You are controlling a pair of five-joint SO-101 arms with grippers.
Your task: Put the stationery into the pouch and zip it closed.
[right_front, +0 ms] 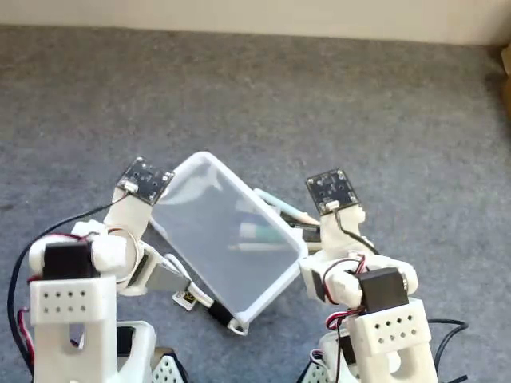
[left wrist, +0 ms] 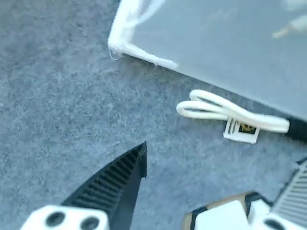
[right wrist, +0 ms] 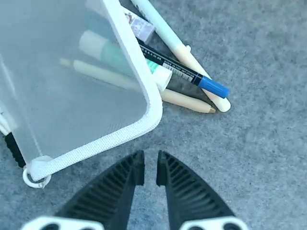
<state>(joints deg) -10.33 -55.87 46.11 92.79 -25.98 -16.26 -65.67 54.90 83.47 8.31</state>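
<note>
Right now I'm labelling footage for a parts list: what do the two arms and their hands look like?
Both the left arm and right arm are white printed plastic with black servo blocks and red, black and white wiring. A small black circuit board tops each wrist. The left hand and right hand have black, ridged, tapering fingers on white bases.

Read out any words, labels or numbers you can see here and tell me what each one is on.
On the black marker with a blue cap: white print along the barrel, too small to read.
On the white square tag by the white looped cord: a yellow and black mark, too blurred to read.
No other text can be read.
</note>
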